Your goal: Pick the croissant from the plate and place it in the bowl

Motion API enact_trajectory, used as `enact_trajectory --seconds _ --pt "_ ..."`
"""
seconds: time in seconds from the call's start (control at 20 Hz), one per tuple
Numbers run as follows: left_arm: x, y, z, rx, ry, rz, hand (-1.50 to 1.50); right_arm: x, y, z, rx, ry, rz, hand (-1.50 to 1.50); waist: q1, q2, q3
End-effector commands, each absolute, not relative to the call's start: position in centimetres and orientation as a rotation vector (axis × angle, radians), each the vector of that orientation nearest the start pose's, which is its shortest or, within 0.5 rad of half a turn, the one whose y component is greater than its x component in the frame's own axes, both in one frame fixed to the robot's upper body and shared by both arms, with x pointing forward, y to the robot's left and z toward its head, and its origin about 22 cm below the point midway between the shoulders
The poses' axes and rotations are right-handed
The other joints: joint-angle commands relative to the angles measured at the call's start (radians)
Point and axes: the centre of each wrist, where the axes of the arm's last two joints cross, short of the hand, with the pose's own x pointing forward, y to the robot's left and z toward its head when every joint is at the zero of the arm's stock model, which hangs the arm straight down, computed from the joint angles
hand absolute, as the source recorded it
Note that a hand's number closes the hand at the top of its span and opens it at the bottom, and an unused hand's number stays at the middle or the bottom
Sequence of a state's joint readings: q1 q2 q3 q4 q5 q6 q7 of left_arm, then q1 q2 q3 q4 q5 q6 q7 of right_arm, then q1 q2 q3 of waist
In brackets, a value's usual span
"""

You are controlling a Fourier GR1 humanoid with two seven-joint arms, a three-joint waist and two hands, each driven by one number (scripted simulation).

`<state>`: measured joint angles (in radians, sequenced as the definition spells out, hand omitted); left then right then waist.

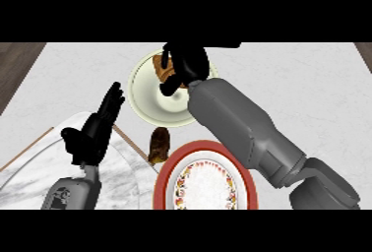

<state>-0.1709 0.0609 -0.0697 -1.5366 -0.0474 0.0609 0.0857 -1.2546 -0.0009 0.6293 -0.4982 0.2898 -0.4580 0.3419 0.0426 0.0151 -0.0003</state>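
A cream bowl [156, 101] stands at the counter's far middle. My right hand [183, 59] hangs over the bowl's far part, fingers curled round a golden-brown croissant [161, 68] that shows at the hand's left side, above the bowl's inside. The hand hides most of the croissant. A red-rimmed plate [169, 170] with a patterned white centre lies near the front edge, partly under my right forearm [240, 128], with nothing on its visible part. My left hand [93, 132] rests open at the left, fingers up.
A dark brown oblong item [160, 145] stands between the bowl and the plate's far left rim. A thin wooden strip [131, 142] crosses the marble counter near the left hand. Dark wood borders the counter at the far left [18, 64].
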Motion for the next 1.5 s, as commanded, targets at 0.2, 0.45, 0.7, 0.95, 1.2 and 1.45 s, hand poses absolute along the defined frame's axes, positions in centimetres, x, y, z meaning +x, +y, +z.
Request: enact_trajectory --seconds 0.2,0.45,0.7,0.95,1.2,1.45 --pt "28.6 19.6 3.9 0.035 -1.611 -0.161 0.0 42.3 -3.3 9.4 -0.437 -1.651 0.846 -1.5 0.004 0.003 0.001" --pt "28.6 19.9 3.1 0.035 -1.613 -0.155 0.0 42.0 -2.8 10.9 -0.362 -1.827 0.677 -1.5 0.001 -0.002 0.0" --pt "27.7 19.9 3.7 0.055 -1.607 -0.105 0.0 42.4 -3.3 12.3 -0.304 -1.88 0.503 -1.5 -0.031 -0.013 0.001" --pt "26.8 23.4 3.5 0.072 -1.592 -0.121 0.0 42.8 -5.3 13.6 -0.217 -1.804 0.457 -1.5 -0.04 -0.018 0.0" --pt "27.6 23.1 1.8 0.077 -1.578 -0.11 0.0 43.1 -8.9 13.3 -0.107 -1.787 0.376 -1.5 -0.043 -0.015 0.0" --pt "27.0 22.3 1.4 0.089 -1.593 -0.118 0.0 41.8 -13.3 12.2 -0.002 -1.806 0.395 -1.5 -0.049 -0.017 0.0"
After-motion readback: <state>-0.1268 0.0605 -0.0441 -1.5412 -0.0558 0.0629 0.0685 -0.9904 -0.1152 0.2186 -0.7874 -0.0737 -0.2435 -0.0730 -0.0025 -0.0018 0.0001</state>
